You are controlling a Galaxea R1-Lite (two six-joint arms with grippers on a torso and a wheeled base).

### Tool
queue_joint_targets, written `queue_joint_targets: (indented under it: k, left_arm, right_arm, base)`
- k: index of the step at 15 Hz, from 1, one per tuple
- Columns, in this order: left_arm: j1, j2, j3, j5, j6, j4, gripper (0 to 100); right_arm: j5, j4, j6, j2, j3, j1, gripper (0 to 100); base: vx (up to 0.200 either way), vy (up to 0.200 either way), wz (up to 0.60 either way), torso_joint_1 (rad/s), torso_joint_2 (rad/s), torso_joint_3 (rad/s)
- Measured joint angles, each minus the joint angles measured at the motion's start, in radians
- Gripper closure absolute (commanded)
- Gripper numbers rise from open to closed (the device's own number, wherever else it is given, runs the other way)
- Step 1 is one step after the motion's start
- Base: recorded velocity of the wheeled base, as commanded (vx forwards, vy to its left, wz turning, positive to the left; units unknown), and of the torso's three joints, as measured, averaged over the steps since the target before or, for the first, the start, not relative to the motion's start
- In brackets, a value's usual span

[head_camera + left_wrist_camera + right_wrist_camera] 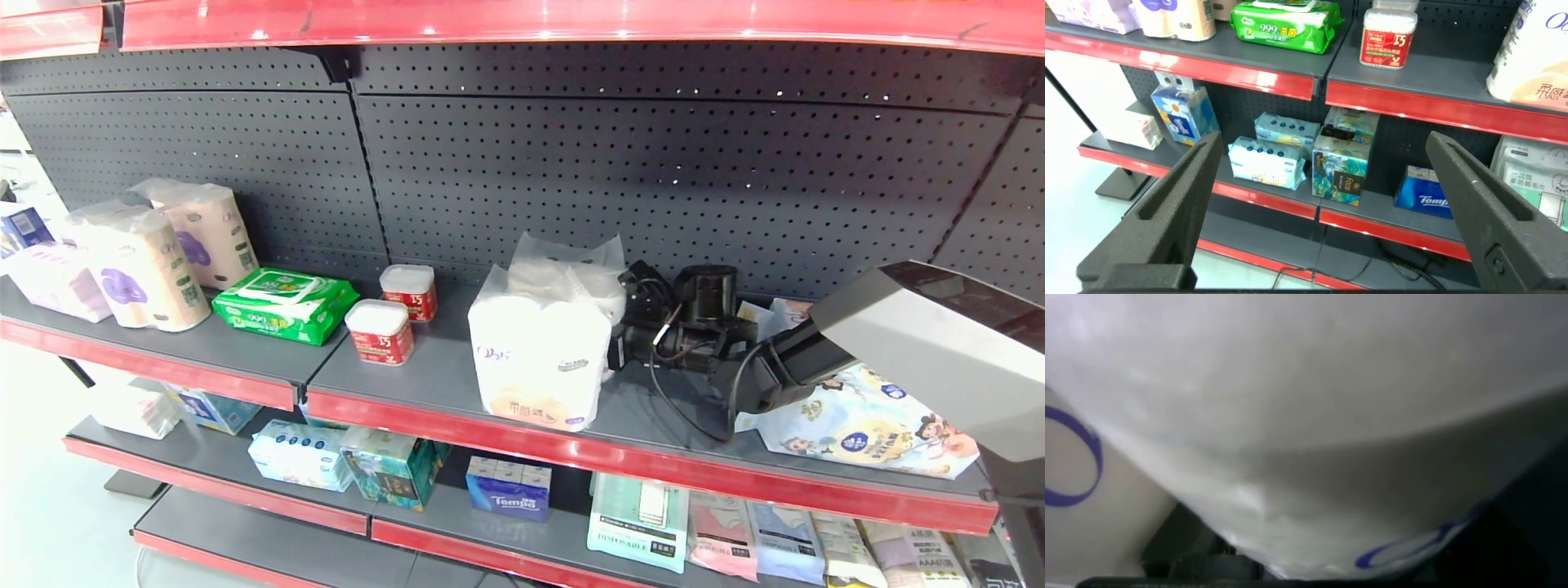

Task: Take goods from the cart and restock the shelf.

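Roll pack (539, 359): white, plastic-wrapped, upright | left tool (1323, 143): spread | right tool (622, 346): cannot tell

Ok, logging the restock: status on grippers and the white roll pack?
Left gripper open, empty. Right gripper at white roll pack, grip unclear. Pack upright on shelf; printed bag to its right.

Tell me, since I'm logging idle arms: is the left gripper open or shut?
Open. The left gripper has its fingers wide apart, nothing held between them.
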Motion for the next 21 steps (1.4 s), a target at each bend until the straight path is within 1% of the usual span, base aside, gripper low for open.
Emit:
queue_joint_targets:
  k: [4,7,10,21]
  left_arm:
    - [0.0,0.0,0.0,0.0,0.0,0.0,0]
    - [0.0,0.0,0.0,0.0,0.0,0.0,0]
    - [0.0,0.0,0.0,0.0,0.0,0.0,0]
    - [0.0,0.0,0.0,0.0,0.0,0.0,0]
  right_arm:
    - [-0.035,0.001,0.002,0.005,0.0,-0.01,100]
    - [-0.041,0.005,0.003,0.011,-0.007,-0.016,100]
    - [-0.083,0.006,0.007,0.018,-0.024,-0.018,100]
    - [-0.086,0.006,0.007,0.039,-0.046,0.011,100]
  base:
    - [0.0,0.0,0.0,0.0,0.0,0.0]
    - [0.0,0.0,0.0,0.0,0.0,0.0]
    - [0.0,0.0,0.0,0.0,0.0,0.0]
    - [0.0,0.0,0.0,0.0,0.0,0.0]
